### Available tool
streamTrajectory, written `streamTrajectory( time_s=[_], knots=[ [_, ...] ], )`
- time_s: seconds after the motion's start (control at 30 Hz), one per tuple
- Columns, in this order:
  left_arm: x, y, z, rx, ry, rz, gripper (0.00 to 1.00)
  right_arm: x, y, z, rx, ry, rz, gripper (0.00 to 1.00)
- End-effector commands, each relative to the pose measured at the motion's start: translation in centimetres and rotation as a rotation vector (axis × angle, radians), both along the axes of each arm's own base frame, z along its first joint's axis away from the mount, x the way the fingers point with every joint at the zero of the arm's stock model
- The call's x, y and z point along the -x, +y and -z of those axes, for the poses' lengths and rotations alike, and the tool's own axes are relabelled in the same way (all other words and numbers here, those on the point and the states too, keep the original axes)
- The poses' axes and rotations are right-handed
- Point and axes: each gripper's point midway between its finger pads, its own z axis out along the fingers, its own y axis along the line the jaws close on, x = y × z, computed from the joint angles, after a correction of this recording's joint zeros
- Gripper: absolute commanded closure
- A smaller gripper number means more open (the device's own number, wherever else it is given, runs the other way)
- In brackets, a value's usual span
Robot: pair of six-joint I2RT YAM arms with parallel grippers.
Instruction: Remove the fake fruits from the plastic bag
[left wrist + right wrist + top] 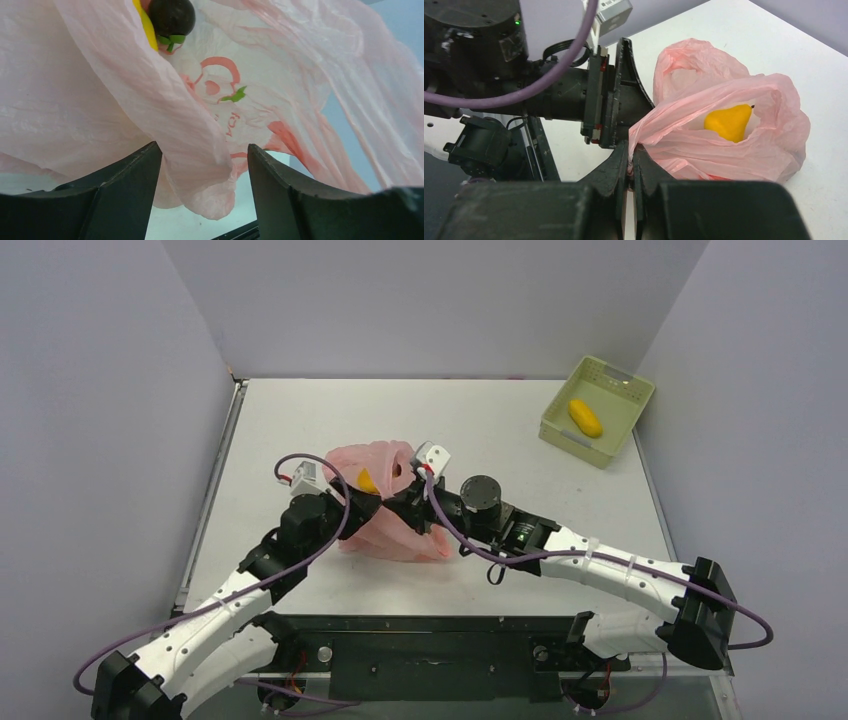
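**Top external view: thin, crinkly, translucent pink plastic bag (395,538) at mid-table, right jaws on it, left jaws off**

Top external: the bag lies bunched on the white table (480,430), with both arm tips meeting at it. From above the heap is about as wide as it is deep, so it has no clear long axis. A pale green slotted plastic basket (573,443) sits at the far right corner, well apart from the bag. In it lies a yellow-orange oval plastic fruit (585,418), flat, with its long axis diagonal from far-left to near-right.

Right wrist: the right gripper (630,155) is clenched on a pinch of the bag's film, pink plastic trapped between the pads. The bag mouth gapes toward this camera. Inside it a yellow pear-shaped plastic fruit (729,121) lies on its side, broad end lower left and narrow end upper right (small dark stem at that tip).

Left wrist: the left gripper (204,155) is released, its fingers (125,195) standing apart. A loose fold of bag hangs between them, unsqueezed. At the top of the frame, among the folds, is a dark purple round plastic fruit (172,16), its green leaf tuft pointing down. It touches a yellow strip of another fruit (145,27) (which one, cannot tell).
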Motion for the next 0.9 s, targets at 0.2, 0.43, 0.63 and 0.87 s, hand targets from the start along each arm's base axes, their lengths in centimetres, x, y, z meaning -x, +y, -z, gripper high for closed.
streamTrajectory(
  time_s=[0.2,0.43,0.63,0.87],
  knots=[
    [-0.9,1.6,0.1,-0.168,-0.047,0.02,0.9,-3.8,-2.8,-2.9,-0.113,-0.007,0.128,1.0],
    [2.1,3.1,0.7,-0.102,-0.07,0.132,1.0,-8.4,-5.1,-2.2,-0.175,0.13,0.155,1.0],
    [4.5,3.8,-0.9,-0.038,-0.121,0.195,1.0,-16.3,-9.5,2.8,-0.065,0.219,0.377,1.0],
    [4.8,3.3,-3.7,0.021,-0.228,0.229,1.0,-24.0,-12.4,9.8,0.243,0.225,0.631,1.0]
  ],
)
